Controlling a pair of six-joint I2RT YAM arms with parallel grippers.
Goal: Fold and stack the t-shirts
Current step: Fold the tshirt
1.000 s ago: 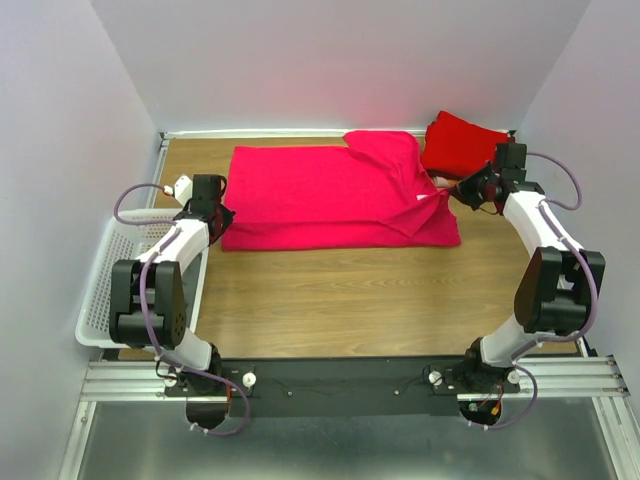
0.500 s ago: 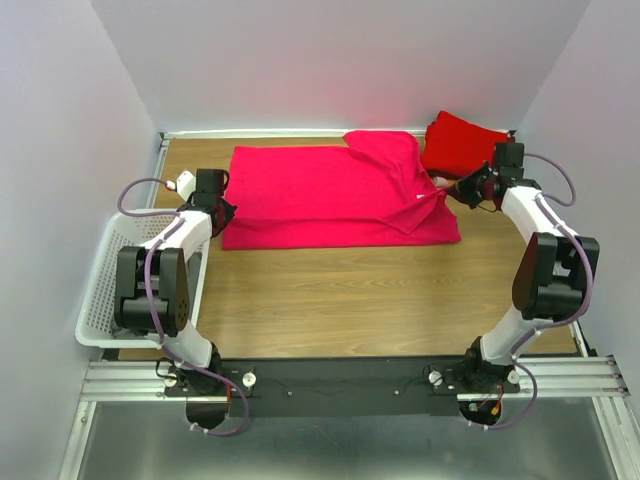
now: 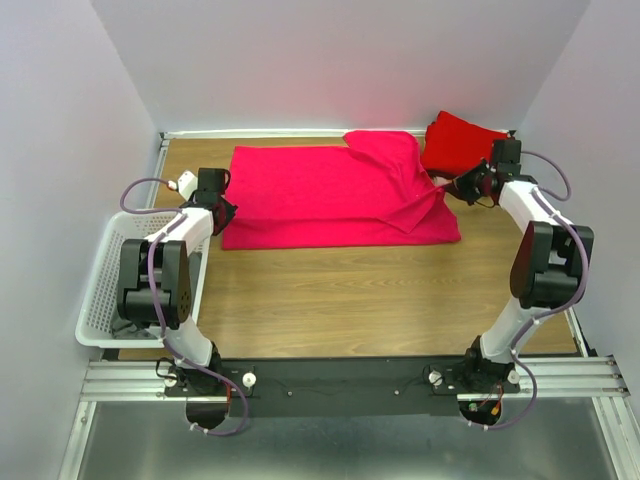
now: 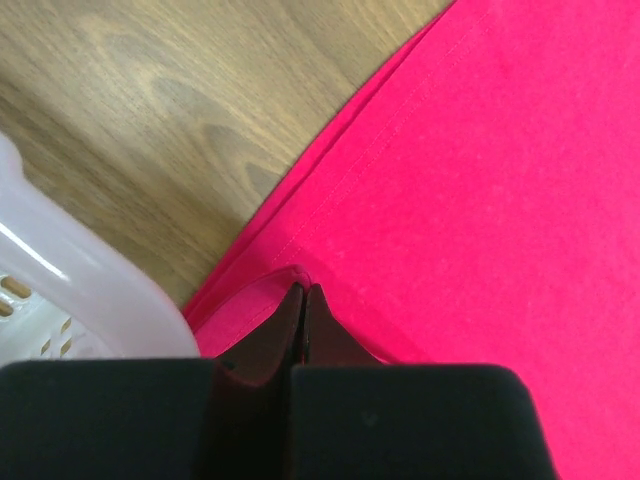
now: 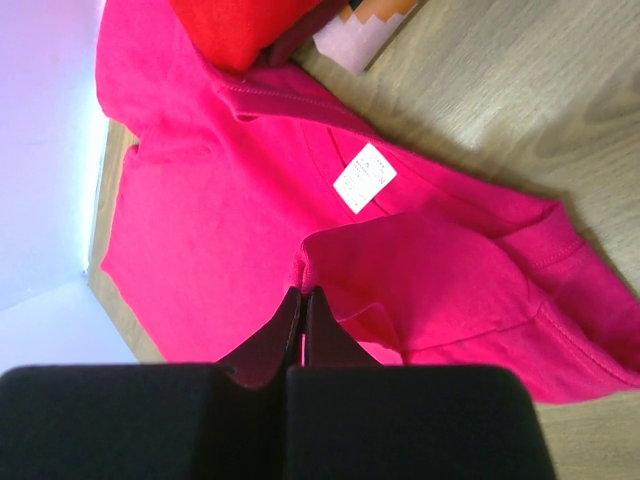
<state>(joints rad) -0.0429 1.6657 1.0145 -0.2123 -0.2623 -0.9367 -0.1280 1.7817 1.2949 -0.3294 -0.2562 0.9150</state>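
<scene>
A bright pink-red t-shirt (image 3: pixel 335 195) is seen spread flat across the far half of the wooden table (image 3: pixel 340 300), its body laid left to right and its right end doubled over, so that a flap is laid diagonally on the cloth beneath. The left gripper (image 3: pixel 222 212) is set at the shirt's near-left corner; in the left wrist view its jaws are pressed together, with a small ridge of the hem pinched between the tips. The right gripper (image 3: pixel 447 187) is placed at the shirt's right edge, and in the right wrist view its jaws are likewise closed tight on an edge of the folded-over cloth. A small white neck label (image 5: pixel 364 178) is shown just beyond those tips, sewn inside the collar. A deeper red t-shirt (image 3: pixel 462 143), folded into a compact rectangle, is laid in the far right corner of the table, just beside the collar end of the pink-red one; whether the two are touching cannot be told. A white lattice basket (image 3: pixel 97 290) is stood at the table's left edge, close beside the left arm
</scene>
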